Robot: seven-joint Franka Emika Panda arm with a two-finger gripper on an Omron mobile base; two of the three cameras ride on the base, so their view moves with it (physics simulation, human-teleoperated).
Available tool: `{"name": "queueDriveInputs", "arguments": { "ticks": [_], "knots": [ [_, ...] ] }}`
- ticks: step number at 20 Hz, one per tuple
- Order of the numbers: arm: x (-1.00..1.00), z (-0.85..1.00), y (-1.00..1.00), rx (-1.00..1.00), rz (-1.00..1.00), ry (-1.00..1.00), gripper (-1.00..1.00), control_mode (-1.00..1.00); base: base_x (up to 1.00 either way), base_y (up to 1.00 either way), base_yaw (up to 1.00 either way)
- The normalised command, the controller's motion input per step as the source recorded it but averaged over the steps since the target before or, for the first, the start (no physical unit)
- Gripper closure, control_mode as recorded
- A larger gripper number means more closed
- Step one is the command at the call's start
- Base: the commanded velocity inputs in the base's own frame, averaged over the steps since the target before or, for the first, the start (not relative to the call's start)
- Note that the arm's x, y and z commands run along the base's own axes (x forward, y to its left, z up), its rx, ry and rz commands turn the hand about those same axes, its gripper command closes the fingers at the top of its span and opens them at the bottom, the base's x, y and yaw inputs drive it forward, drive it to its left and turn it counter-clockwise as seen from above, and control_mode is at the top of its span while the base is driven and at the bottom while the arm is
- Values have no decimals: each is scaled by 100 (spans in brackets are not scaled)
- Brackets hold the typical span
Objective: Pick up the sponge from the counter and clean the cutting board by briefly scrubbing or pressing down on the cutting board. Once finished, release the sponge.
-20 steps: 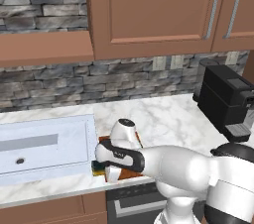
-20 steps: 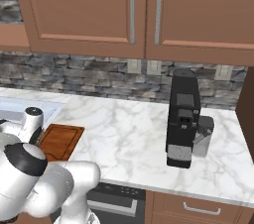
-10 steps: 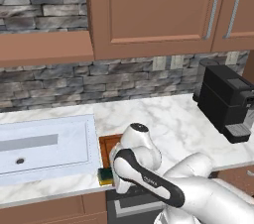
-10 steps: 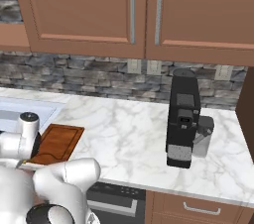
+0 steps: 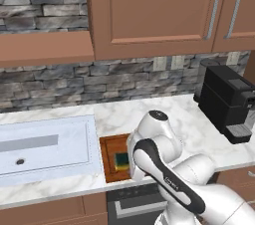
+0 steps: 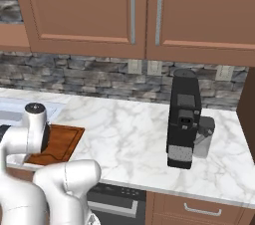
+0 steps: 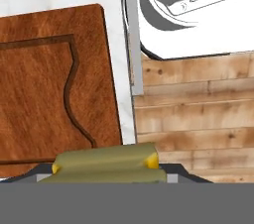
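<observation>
Brown cabinets (image 5: 149, 10) and a grey stone backsplash (image 5: 99, 82) are seen above the white marble bench (image 5: 184, 119), whose front edge runs over a dark oven front (image 6: 117, 201). A pale sink basin (image 5: 45, 144) is set into the left part of the bench, and the cutting board (image 5: 113, 149) is laid just beside the basin's right rim, close to the front edge of the bench. In the right base view the cutting board (image 6: 62, 142) is seen as a reddish-brown slab with a groove near its border, partly covered by the white arm. The sponge (image 5: 121, 160) is seen on the cutting board, its dark green layer turned up and a yellow rim showing around it, right at the end of the arm where the fingers are hidden behind the wrist. In the hand view the sponge (image 7: 106, 163) is seen between the fingers, gripped and pressed tight, olive green with yellow corners showing at both ends, and the cutting board (image 7: 39, 89) with its curved groove is spread out behind it; whether the sponge is pressed onto the wood or held just above it cannot be told. A black coffee machine (image 6: 183, 117) is stood well apart, toward the right end of the bench, with a grey cup-like part at its side.
</observation>
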Motion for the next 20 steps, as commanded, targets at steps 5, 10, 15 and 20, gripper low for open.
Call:
{"name": "queueDriveInputs", "arguments": {
  "ticks": [5, 10, 15, 20],
  "knots": [
    [49, 23, -62, -4, -14, 7, 100, -100, 0, 0, 0],
    [53, 13, -64, -2, -10, 11, 100, -100, 0, 0, 0],
    [43, 0, -66, 0, -1, 7, 100, -100, 0, 0, 0],
    [30, -7, -62, 0, 0, 3, 100, -100, 0, 0, 0]
  ]
}}
